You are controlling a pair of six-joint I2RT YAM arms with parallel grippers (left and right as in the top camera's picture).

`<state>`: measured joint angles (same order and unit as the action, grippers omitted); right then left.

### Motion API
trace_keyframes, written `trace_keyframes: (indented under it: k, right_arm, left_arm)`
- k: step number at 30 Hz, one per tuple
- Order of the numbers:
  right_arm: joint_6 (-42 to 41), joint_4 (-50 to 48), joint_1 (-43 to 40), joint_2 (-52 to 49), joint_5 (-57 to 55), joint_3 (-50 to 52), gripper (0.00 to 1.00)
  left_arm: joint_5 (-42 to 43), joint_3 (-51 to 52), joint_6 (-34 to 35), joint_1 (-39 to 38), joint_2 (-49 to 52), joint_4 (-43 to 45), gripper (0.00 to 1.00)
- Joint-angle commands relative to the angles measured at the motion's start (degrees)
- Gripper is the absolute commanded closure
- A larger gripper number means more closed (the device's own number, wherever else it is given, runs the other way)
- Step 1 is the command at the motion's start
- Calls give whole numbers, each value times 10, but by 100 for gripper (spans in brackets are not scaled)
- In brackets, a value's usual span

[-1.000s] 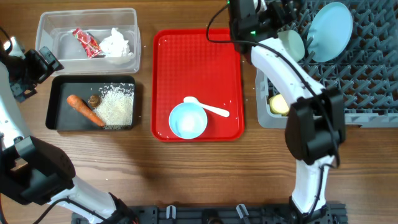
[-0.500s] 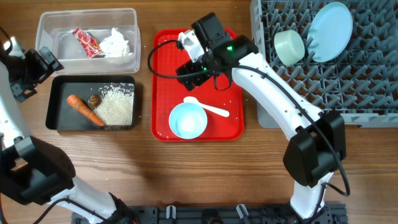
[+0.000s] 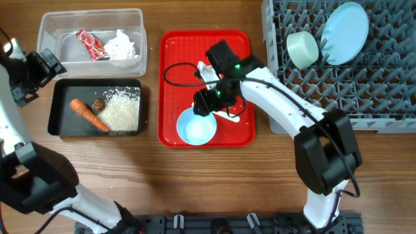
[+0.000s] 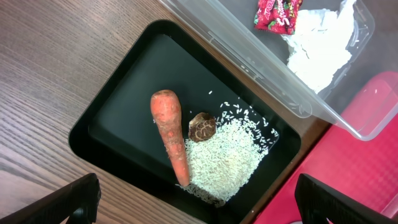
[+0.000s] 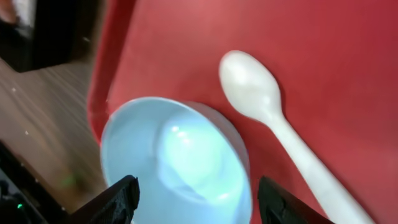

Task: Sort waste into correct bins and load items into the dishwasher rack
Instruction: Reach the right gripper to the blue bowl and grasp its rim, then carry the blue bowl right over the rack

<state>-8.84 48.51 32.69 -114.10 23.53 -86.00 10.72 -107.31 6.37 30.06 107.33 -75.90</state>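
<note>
**Right jaws astride the blue bowl's rim; left jaws wide over the waste tray**

The right gripper (image 5: 199, 205) hangs low over the large red plastic serving tray (image 3: 195, 52). Its jaws stand apart, one over the inside of the round light-blue bowl (image 5: 180, 162) and one outside it. The bowl sits upright with only its side wall between them, and its rim lies just beside each fingertip. Whether the fingertips already press on the bowl cannot be told. Just beyond the jaws and outside their gap, the white plastic spoon (image 5: 261, 106) lies flat on the tray, its scoop beside the bowl's rim.

The left gripper (image 4: 199, 202) is fully spread and grips nothing. Ahead of its jaws lies the shallow black rectangular tray (image 4: 124, 106). It holds the orange carrot (image 4: 169, 134), the small brown food morsel (image 4: 202, 126) near the carrot's side, and the loose white rice (image 4: 227, 155). Further ahead is the clear plastic rectangular tub (image 4: 249, 62), with the small red wrapper (image 4: 278, 12) and the crumpled white tissue (image 4: 320, 43) inside.

Well away from both pairs of jaws, the large grey pegged plastic rack (image 3: 390, 84) carries the round light-blue plate (image 3: 344, 32), standing on edge. The pale-green bowl (image 3: 302, 49) is tipped on its side beside the plate.
</note>
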Motion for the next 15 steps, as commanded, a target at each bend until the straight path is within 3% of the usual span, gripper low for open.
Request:
trace_keyframes:
  k: [1,5,7,8,15]
  right_arm:
    - [-32,-30,-3,-1,-17,52,36]
    - [-40,-48,-3,-1,-17,66,44]
    - [-44,-50,-3,-1,-17,66,67]
    - [-45,-50,-3,-1,-17,66,96]
    - [-48,-50,-11,19,-17,55,96]
  left_arm:
    - [1,-4,1,0,-16,0,0]
    - [1,-4,1,0,-16,0,0]
    - [1,-4,1,0,-16,0,0]
    - [1,-4,1,0,-16,0,0]
    - [1,-4,1,0,-16,0,0]
